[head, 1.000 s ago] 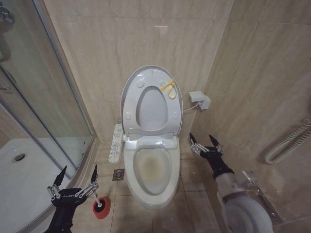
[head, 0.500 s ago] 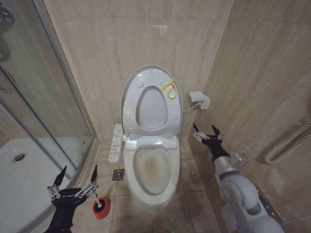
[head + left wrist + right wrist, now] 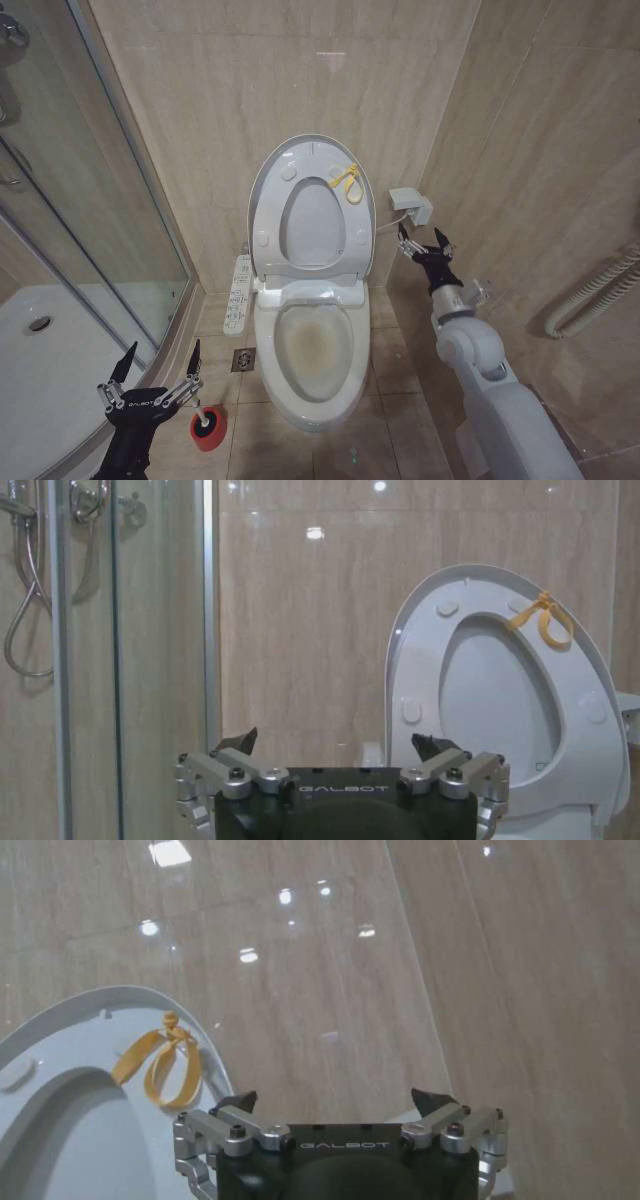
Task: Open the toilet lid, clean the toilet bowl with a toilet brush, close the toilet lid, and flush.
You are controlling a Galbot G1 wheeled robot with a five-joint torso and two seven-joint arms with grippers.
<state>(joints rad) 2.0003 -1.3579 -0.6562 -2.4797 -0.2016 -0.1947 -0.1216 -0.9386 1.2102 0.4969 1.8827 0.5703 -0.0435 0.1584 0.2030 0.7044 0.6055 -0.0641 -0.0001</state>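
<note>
The toilet lid [image 3: 268, 195] stands raised against the wall with the seat ring up against it and a yellow strap [image 3: 347, 182] at its upper right. Below lies the toilet bowl [image 3: 315, 345], stained yellowish-brown inside. The toilet brush [image 3: 207, 418] sits in a red holder cup [image 3: 208, 432] on the floor left of the bowl. My left gripper [image 3: 155, 375] hangs open just left of the cup. My right gripper [image 3: 423, 243] is open, held up beside the lid's right edge. The lid [image 3: 585, 705] and strap [image 3: 543, 622] lie beyond the left gripper [image 3: 335, 744]. The strap [image 3: 160, 1065] hangs near the right gripper [image 3: 335, 1102].
A glass shower door [image 3: 100, 200] and white shower tray [image 3: 60, 350] fill the left side. A control panel [image 3: 239, 290] hangs at the toilet's left, above a floor drain [image 3: 244, 359]. A white wall box [image 3: 412, 206] sits by the right gripper. A ribbed hose [image 3: 600, 290] runs along the right wall.
My right arm has risen and reached forward, bringing its open gripper up beside the lid's right edge near the wall box. The left arm has not moved.
</note>
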